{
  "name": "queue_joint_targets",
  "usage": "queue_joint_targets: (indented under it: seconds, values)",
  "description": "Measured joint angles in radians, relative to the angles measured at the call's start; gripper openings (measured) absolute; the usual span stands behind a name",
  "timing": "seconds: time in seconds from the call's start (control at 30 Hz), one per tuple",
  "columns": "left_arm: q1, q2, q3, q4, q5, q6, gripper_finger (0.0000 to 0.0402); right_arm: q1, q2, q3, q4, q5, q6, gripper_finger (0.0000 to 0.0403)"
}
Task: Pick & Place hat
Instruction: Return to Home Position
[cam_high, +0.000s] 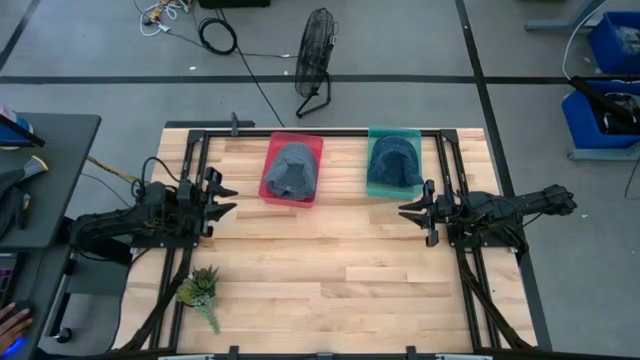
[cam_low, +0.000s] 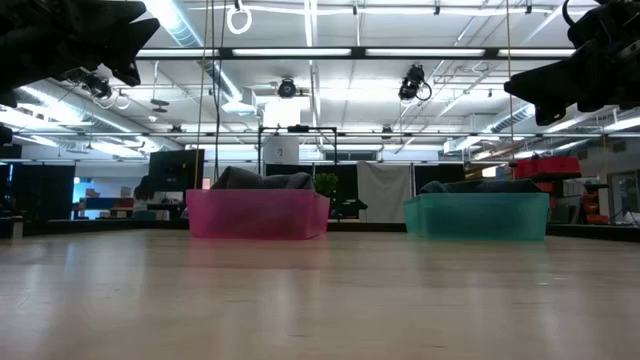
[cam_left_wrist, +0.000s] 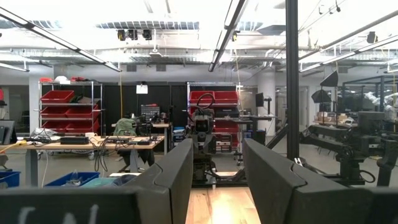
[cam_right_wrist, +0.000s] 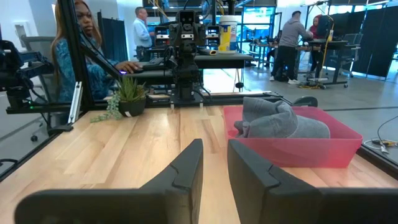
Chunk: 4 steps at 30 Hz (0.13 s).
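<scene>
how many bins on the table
2: the red bin at the table's far edge, and the teal bin beside it, to its right in the high view. None looks hidden.

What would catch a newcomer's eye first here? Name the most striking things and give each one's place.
Two bright bins at the far edge of the table stand out: a red bin holding gray caps, and beside it a teal bin holding a blue cap. The left pincer and right pincer hover empty at the table's sides, facing each other, and a small potted plant sits at the near left corner.
</scene>
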<state>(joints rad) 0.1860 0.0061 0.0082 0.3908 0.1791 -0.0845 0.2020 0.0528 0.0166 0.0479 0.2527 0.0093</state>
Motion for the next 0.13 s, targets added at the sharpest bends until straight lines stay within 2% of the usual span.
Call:
queue_joint_targets:
  seconds: [0.13]
  values:
    - [0.0, 0.0, 0.0, 0.0, 0.0, 0.0, 0.0145, 0.0, 0.0, 0.0, 0.0, 0.0, 0.0, 0.008]
